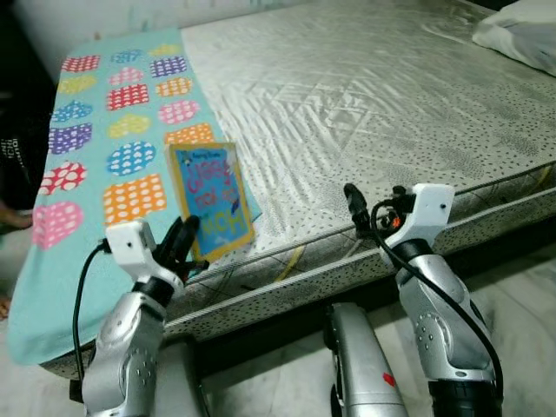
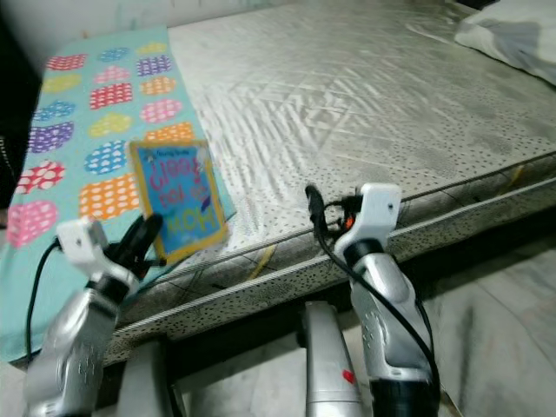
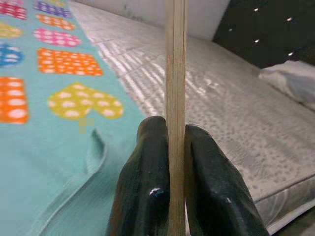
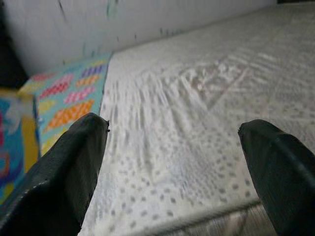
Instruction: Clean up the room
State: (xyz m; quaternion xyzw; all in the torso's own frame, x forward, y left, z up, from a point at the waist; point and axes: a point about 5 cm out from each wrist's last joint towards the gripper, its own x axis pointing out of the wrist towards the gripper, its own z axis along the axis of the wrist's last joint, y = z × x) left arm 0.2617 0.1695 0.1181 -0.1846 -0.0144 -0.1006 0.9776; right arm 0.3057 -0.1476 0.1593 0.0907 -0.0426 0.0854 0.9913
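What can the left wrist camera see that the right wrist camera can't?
The left wrist view has the left gripper, jaws shut on the book's edge, with a pillow far off. The right wrist view has the right gripper, jaws wide open and holding nothing, with the book's blue and yellow cover at one side. Both have the mattress and the teal blanket with its coloured patches.

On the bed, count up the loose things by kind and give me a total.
Yellow-bordered blue children's book, held by the left gripper: 1
Turquoise cloth with coloured dotted patches: 1
White pillow: 1
Total: 3
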